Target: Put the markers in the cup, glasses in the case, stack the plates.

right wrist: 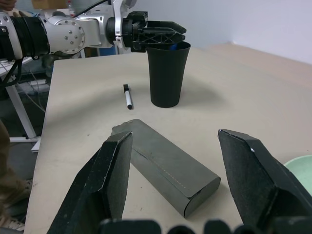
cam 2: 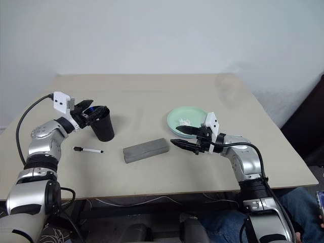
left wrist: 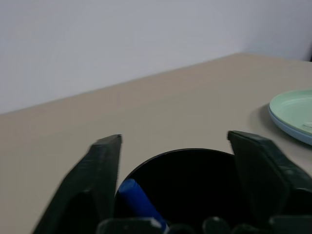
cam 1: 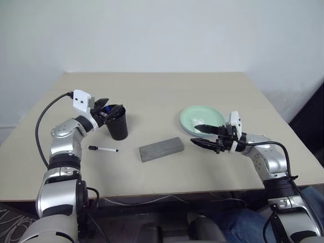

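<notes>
While the blue-capped white marker (left wrist: 139, 204) sits inside the black tapered plastic cup (cam 1: 117, 122), left fingers (left wrist: 100, 183) spread.
Right fingers (right wrist: 253, 178) gape beside the closed grey felt case (cam 1: 161, 149), cup at its ten o'clock.

Both eye views look forward and down from the head over the whole worktop (cam 1: 167, 96), sharing every object on it, slightly offset from each other. The left wrist view sits very near the cup (left wrist: 187, 190), facing right toward the green plate (left wrist: 292, 114). The right wrist view faces left, low beside the case (right wrist: 168, 165), sharing cup and case with the eyes.
</notes>
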You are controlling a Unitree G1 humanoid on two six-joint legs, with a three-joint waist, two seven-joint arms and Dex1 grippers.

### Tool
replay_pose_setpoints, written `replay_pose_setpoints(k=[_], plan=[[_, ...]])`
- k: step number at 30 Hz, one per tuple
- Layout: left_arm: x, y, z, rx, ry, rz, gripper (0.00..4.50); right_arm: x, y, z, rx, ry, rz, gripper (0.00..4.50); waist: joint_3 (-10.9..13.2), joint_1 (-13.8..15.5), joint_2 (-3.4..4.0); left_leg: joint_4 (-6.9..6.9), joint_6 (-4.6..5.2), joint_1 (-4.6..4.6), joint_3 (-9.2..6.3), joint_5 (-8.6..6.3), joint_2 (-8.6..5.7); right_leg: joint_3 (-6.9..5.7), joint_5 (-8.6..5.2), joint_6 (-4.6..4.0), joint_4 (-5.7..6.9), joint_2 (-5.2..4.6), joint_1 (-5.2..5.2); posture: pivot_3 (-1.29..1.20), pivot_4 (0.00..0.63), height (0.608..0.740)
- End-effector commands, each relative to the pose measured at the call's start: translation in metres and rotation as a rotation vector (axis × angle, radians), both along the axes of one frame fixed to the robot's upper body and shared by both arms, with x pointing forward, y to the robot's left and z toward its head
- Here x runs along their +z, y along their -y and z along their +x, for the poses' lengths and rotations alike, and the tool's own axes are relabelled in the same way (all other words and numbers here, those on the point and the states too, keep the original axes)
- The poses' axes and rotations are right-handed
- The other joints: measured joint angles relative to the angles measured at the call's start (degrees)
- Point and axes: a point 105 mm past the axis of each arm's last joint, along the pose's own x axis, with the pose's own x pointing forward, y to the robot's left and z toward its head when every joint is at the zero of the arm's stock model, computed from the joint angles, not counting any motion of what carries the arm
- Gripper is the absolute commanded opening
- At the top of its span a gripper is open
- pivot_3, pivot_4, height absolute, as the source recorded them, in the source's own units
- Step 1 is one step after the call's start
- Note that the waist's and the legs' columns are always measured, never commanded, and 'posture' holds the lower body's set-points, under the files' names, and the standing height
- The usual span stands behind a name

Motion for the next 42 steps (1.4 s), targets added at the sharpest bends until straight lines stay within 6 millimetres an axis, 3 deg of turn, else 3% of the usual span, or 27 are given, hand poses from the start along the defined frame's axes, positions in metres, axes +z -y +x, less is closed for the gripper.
replay_pose_setpoints(k=[1, 6, 10, 15, 19, 24, 27, 33, 35, 42], plan=[[0.026, -0.001, 0.004, 0.005, 0.088, -0.013, 3.92, 0.015, -0.002, -0.001, 0.009, 0.061, 0.014, 3.05, 0.0, 0.0, 0.00, 0.00, 0.00, 0.00, 0.00, 0.00, 0.00, 0.00, 0.00, 0.00, 0.00, 0.00, 0.00, 0.00, 0.000, 0.721], [0.035, -0.006, 0.004, 0.017, 0.117, -0.016, 3.92, 0.014, -0.003, -0.001, 0.012, 0.060, 0.013, 3.05, 0.0, 0.0, 0.00, 0.00, 0.00, 0.00, 0.00, 0.00, 0.00, 0.00, 0.00, 0.00, 0.00, 0.00, 0.00, 0.00, 0.000, 0.721], [0.063, -0.006, 0.004, -0.008, 0.185, -0.033, 3.92, 0.014, -0.003, -0.001, 0.016, 0.060, 0.013, 3.05, 0.0, 0.0, -0.01, 0.00, 0.00, -0.02, -0.01, 0.00, 0.00, -0.01, 0.00, 0.00, -0.01, 0.00, 0.00, 0.00, 0.000, 0.721], [0.109, 0.011, -0.005, -0.182, 0.249, -0.020, 3.92, 0.014, -0.004, -0.001, 0.022, 0.058, 0.011, 3.05, 0.0, 0.0, -0.05, 0.00, 0.00, -0.07, -0.02, 0.00, 0.00, -0.03, 0.00, 0.01, -0.05, 0.00, -0.02, 0.00, 0.000, 0.721], [0.125, 0.030, -0.023, -0.378, 0.216, 0.101, 3.92, 0.015, -0.006, 0.000, 0.028, 0.059, 0.012, 3.05, 0.0, -0.1, -0.02, -0.06, 0.00, -0.04, 0.01, -0.01, 0.00, -0.01, -0.01, 0.01, -0.09, 0.01, -0.03, 0.00, 0.000, 0.721], [0.116, 0.041, -0.039, -0.554, 0.092, 0.318, 3.92, 0.014, -0.007, 0.001, 0.032, 0.060, 0.011, 3.05, 0.0, -0.1, -0.01, -0.07, 0.00, 0.00, 0.02, 0.00, 0.01, 0.00, -0.01, -0.01, -0.04, 0.02, -0.02, 0.00, 0.000, 0.721], [0.099, 0.042, -0.050, -0.656, -0.021, 0.498, 3.92, 0.014, -0.008, 0.001, 0.034, 0.061, 0.012, 3.05, 0.0, -0.1, -0.01, -0.06, 0.00, 0.01, 0.02, 0.00, 0.01, 0.01, -0.02, -0.02, -0.03, 0.02, -0.02, 0.00, 0.000, 0.721], [0.064, 0.024, -0.064, -0.759, -0.238, 0.813, 3.92, 0.013, -0.008, 0.001, 0.034, 0.062, 0.011, 3.05, 0.0, 0.0, 0.00, -0.07, 0.01, -0.08, 0.03, -0.01, 0.01, 0.03, -0.03, -0.02, -0.08, 0.02, -0.09, 0.00, 0.000, 0.721], [0.051, 0.015, -0.069, -0.784, -0.324, 0.909, 4.31, 0.013, -0.008, 0.001, 0.031, 0.061, 0.010, 3.05, 0.0, 0.0, 0.01, -0.07, 0.01, -0.10, 0.03, -0.01, 0.02, 0.05, -0.04, -0.03, -0.07, 0.02, -0.13, 0.00, 0.000, 0.721], [0.023, -0.003, -0.075, -0.823, -0.505, 1.001, 4.47, 0.012, -0.008, 0.001, 0.024, 0.063, 0.011, 3.05, 0.0, 0.0, 0.01, -0.07, 0.02, -0.11, 0.04, 0.00, 0.02, 0.06, -0.10, -0.13, -0.05, 0.01, -0.14, 0.00, 0.000, 0.721]])
